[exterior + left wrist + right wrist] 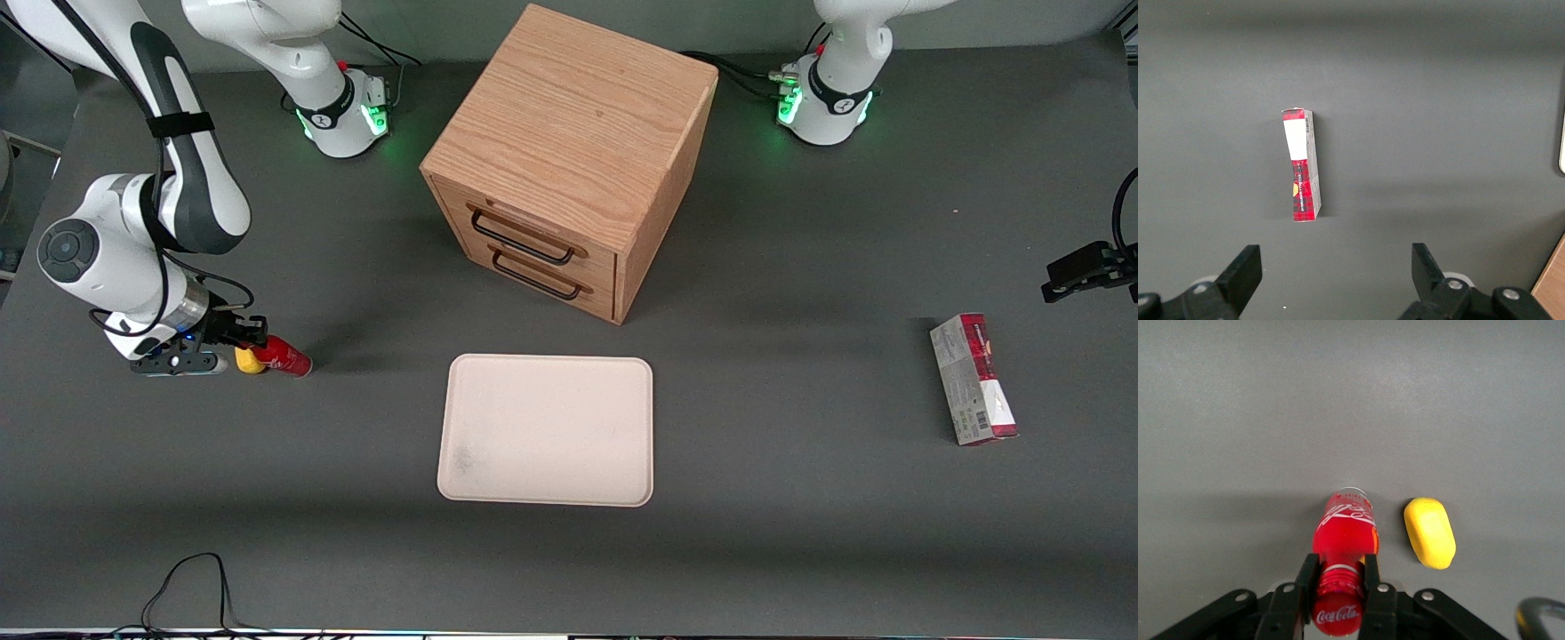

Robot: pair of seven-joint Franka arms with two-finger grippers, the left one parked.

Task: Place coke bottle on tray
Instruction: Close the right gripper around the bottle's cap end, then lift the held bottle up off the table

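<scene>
Now the end effector point(1337, 587) clamps the coke bottle point(1345, 543) at its neck, bottle pointing straight out; the tray point(547, 431) lies toward four o'clock on the table point(800, 533).

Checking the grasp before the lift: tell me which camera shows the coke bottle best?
The right wrist view: the coke bottle fills the middle, script readable, with the tool shut on its neck beside the yellow lump. The front view shows it only as a small red shape at the tool. The left wrist view misses it.
</scene>
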